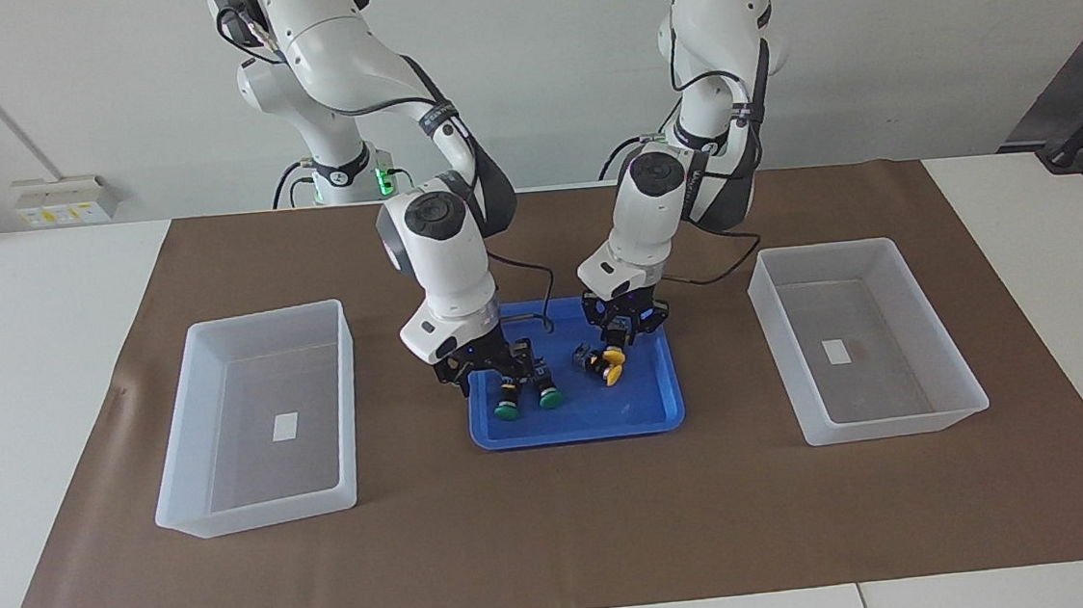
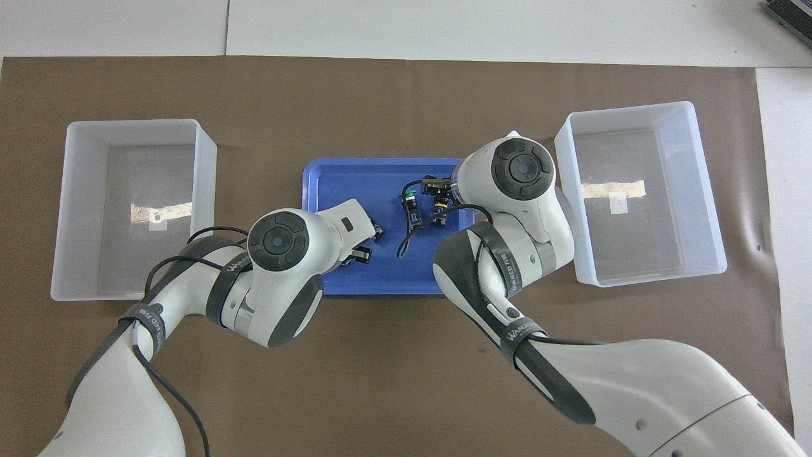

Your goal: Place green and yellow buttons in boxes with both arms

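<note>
Facing view: yellow button (image 1: 613,364) sits under left end effector (image 1: 615,341)

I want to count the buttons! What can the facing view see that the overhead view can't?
Only facing: the round yellow button caps by the left gripper, and a white wall socket box. Only overhead: a bright streak across each box floor. Both: the shallow blue plastic tray, two translucent white plastic boxes, a green-capped button, and the right gripper over the green ones.
</note>
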Available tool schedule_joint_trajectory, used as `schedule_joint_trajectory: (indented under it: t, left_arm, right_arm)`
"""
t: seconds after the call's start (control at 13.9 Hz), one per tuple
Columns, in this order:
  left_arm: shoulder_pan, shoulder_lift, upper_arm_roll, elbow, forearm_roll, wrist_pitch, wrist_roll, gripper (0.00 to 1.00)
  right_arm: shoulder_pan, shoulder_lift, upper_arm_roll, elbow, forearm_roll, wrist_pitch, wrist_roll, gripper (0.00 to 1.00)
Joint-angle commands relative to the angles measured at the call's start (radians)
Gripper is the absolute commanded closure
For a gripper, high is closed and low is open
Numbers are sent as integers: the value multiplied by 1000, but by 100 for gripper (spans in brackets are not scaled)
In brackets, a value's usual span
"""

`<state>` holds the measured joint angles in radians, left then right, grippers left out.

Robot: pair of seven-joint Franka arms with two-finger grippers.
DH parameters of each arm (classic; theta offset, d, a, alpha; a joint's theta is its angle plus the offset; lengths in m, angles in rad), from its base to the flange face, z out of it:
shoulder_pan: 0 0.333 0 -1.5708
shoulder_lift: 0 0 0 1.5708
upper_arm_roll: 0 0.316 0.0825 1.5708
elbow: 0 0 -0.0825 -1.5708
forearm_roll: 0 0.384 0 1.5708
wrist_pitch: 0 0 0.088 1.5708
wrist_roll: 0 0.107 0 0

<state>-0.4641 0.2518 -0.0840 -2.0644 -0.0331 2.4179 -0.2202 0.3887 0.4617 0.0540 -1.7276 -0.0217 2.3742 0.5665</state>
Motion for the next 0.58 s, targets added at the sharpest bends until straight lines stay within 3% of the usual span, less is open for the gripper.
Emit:
schedule_joint_trajectory:
  t: [0.0, 0.22, 0.5]
  left_arm:
    - [34, -8, 1, 72, -13, -112, 1, 100]
    - [94, -68, 0, 105, -16, -209, 7, 100]
    - [223, -86, 3, 303, -68, -501, -1, 100]
  right_arm:
    - [18, 23, 0, 14, -14, 27, 50, 37]
    - [24, 34, 0, 8, -15, 33, 52, 37]
    - [27, 37, 0, -1, -20, 33, 52, 37]
